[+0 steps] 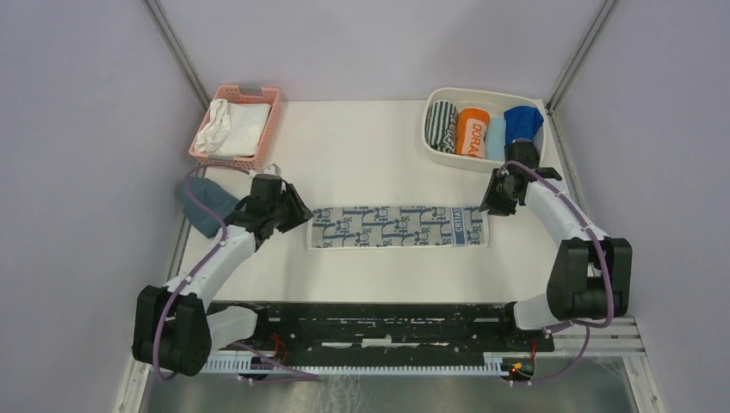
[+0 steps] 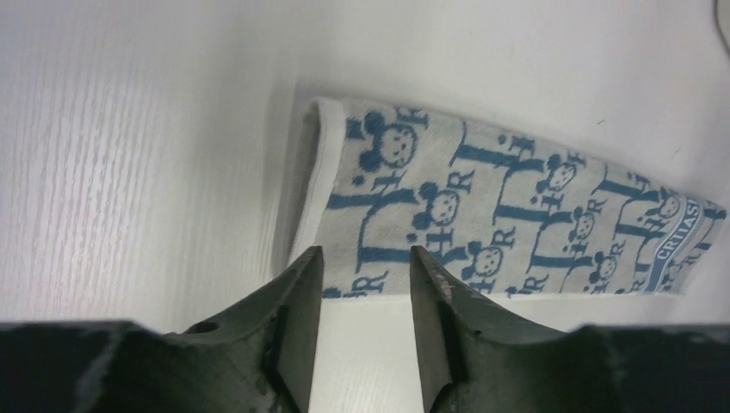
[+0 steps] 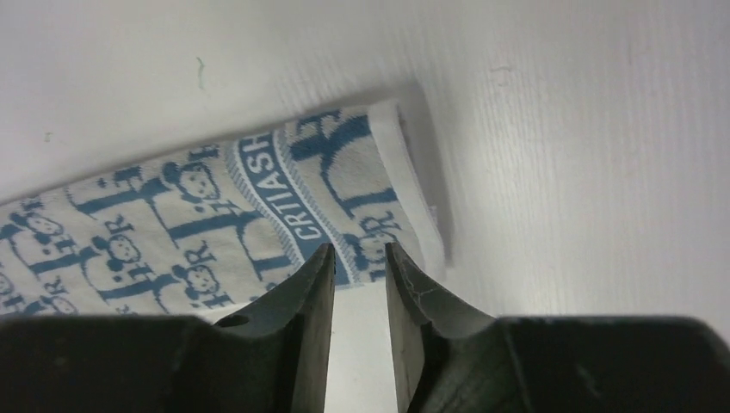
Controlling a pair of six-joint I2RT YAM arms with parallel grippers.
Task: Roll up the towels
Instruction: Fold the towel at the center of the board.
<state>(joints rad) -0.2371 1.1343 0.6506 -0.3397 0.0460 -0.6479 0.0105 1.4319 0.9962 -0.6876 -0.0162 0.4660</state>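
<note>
The long whitish towel [image 1: 398, 226] with a blue printed pattern lies flat and stretched out across the middle of the table. My left gripper [image 1: 301, 212] hovers at its left end, open, with nothing between the fingers; the left wrist view shows the towel's end [image 2: 482, 206] just beyond the gripper [image 2: 366, 251]. My right gripper [image 1: 490, 205] is at the right end, open with a narrower gap and also empty [image 3: 359, 247], the towel's banded end [image 3: 215, 215] just ahead. A light blue towel [image 1: 496, 135] and a royal blue towel [image 1: 522, 122] sit rolled in the white bin [image 1: 430, 148].
The white bin at the back right also holds a striped roll [image 1: 442, 126] and an orange roll [image 1: 471, 132]. A pink basket [image 1: 269, 138] with white cloths stands at the back left. A dull teal-grey cloth [image 1: 207, 205] lies by the left arm.
</note>
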